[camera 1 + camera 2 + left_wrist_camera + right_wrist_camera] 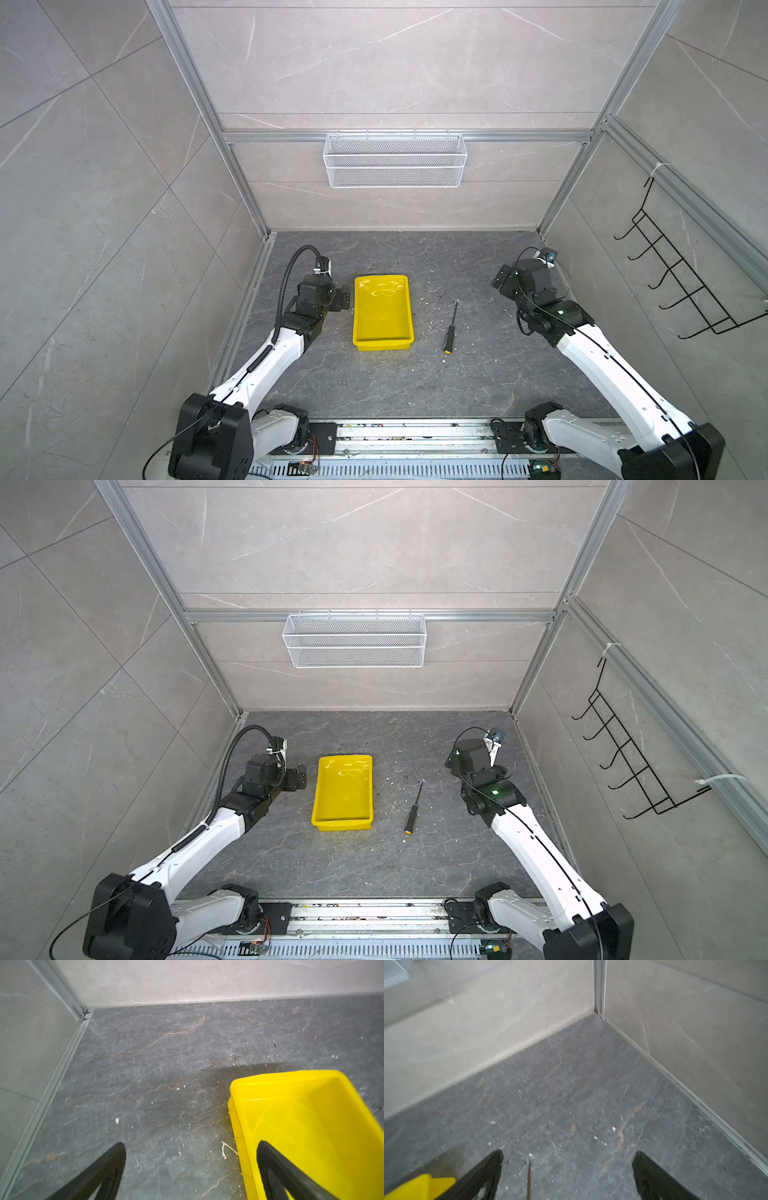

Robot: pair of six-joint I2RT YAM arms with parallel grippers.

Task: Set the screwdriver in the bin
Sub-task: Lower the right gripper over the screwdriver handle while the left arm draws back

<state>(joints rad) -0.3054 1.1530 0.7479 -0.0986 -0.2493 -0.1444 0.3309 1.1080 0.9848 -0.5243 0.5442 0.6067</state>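
Note:
The screwdriver (451, 328) (414, 808) lies flat on the dark stone floor, just right of the bin, its yellow-capped black handle toward the front. The bin (382, 316) (343, 791) is a shallow yellow tray with nothing in it. My left gripper (343, 297) (191, 1145) hangs open beside the bin's left rim (236, 1118), one finger over the tray. My right gripper (501, 277) (568, 1153) is open above the floor, right of and behind the screwdriver. Only the thin shaft tip (528, 1180) shows between its fingers in the right wrist view, untouched, with a bin corner (421, 1187) alongside.
A white wire mesh basket (395, 160) hangs on the back wall. A black wire hook rack (681, 270) is fixed to the right wall. Tiled walls with aluminium rails close the floor on three sides. Small white specks (422, 300) lie scattered around the bin.

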